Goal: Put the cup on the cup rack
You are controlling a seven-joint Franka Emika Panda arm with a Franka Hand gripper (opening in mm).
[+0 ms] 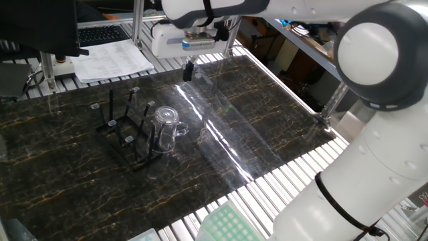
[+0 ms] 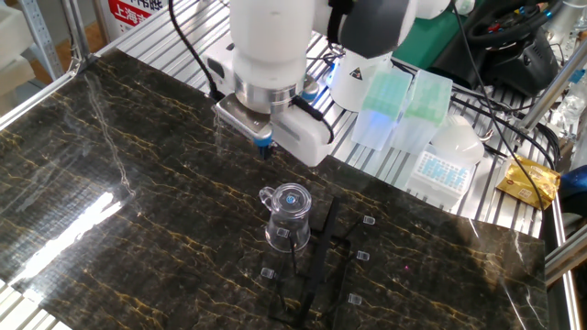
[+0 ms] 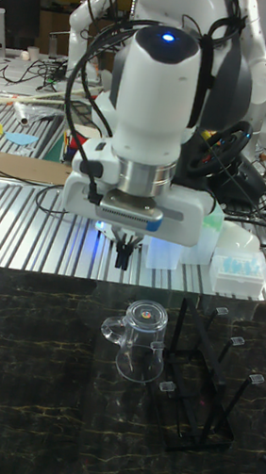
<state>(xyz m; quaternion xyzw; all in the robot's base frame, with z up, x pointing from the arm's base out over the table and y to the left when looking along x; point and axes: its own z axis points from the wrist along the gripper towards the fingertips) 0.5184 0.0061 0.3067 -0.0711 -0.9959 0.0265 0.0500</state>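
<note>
The cup [image 1: 165,128] is a clear glass mug that stands mouth down at one corner of the cup rack [image 1: 124,134], apparently over one of its pegs. Its handle points away from the rack. The other fixed view shows the cup [image 2: 289,216] against the black wire cup rack [image 2: 323,268]. In the tall view the cup [image 3: 141,341] sits left of the cup rack [image 3: 207,392]. My gripper [image 1: 190,71] hangs above the table's far side, well clear of the cup. Its fingers are shut and hold nothing; it also shows as gripper [image 2: 267,148] and gripper [image 3: 122,259].
Stacked papers [image 1: 110,60] lie beyond the marble top. Pipette tip boxes [image 2: 404,110] and a white container [image 2: 454,147] sit on the slatted bench behind the rack. A yellow packet [image 2: 527,181] lies at the far right. Metal frame posts [image 1: 47,73] stand at the table's edge.
</note>
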